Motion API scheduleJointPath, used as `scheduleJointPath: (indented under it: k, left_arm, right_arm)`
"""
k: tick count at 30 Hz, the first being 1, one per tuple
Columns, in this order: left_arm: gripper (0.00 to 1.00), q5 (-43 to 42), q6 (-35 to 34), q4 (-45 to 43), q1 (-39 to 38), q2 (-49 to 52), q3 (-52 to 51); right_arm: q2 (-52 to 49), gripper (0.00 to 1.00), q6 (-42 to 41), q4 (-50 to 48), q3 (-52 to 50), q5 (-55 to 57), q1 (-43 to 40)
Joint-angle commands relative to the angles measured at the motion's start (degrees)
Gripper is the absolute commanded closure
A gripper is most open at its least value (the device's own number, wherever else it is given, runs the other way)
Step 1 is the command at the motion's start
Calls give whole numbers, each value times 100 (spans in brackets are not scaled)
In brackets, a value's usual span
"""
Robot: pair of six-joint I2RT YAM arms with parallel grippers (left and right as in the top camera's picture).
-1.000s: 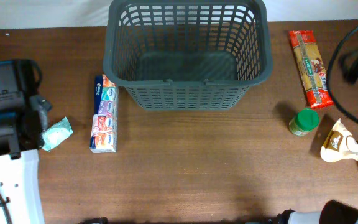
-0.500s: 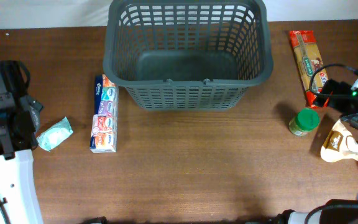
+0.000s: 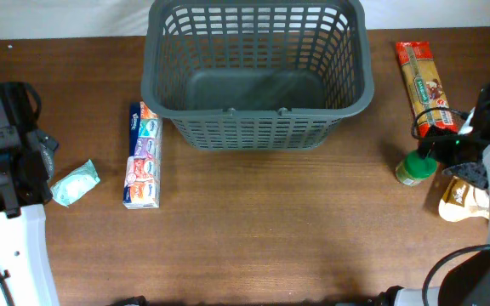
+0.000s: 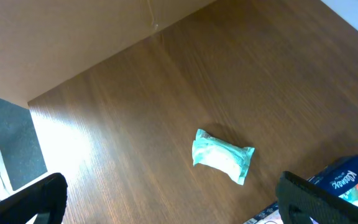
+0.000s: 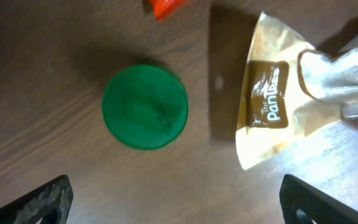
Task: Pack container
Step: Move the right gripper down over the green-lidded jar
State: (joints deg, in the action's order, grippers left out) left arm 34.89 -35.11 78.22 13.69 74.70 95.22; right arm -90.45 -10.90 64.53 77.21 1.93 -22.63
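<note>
The container, a large dark grey basket (image 3: pixel 258 132), stands empty at the back centre. My left gripper (image 3: pixel 45 166) is open and empty beside a small teal packet (image 3: pixel 76 182). In the left wrist view the jaws (image 4: pixel 176 205) are spread wide, with the teal packet (image 4: pixel 222 155) lying on the table between and beyond them. My right gripper (image 3: pixel 453 157) is open above a green-lidded jar (image 3: pixel 416 167) and a gold snack bag (image 3: pixel 464 197). In the right wrist view the jaws (image 5: pixel 179 205) are wide apart, with the jar (image 5: pixel 145 107) and the bag (image 5: pixel 278 118) below them.
A long pack of tissue packets (image 3: pixel 142 155) lies left of the basket; it shows at the lower right of the left wrist view (image 4: pixel 353 180). A red and yellow pasta package (image 3: pixel 424 83) lies right of the basket. The table's left edge is near my left arm.
My right arm has come in from the right edge and now hangs over the jar and the gold bag. My left arm drew back slightly to the left, then stayed still.
</note>
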Motion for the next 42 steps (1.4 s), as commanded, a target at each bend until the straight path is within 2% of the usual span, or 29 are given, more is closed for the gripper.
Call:
scheduleJointPath:
  k: [1,15,37,42]
  left_arm:
    - [1,-22,24,7,35,20,57]
    - [1,-22,24,7,35,20,57]
    - [1,-22,24,7,35,20,57]
    - [1,-22,24,7,35,20,57]
  right_arm:
    - [-72,1,118,-291,-214,131,11]
    - [-1213,1,125,-756,-203,-114,13]
    - [-1663,1,310,-1255,-166,-385,17]
    - [-1838,1,59,-1246,-166,-249,17]
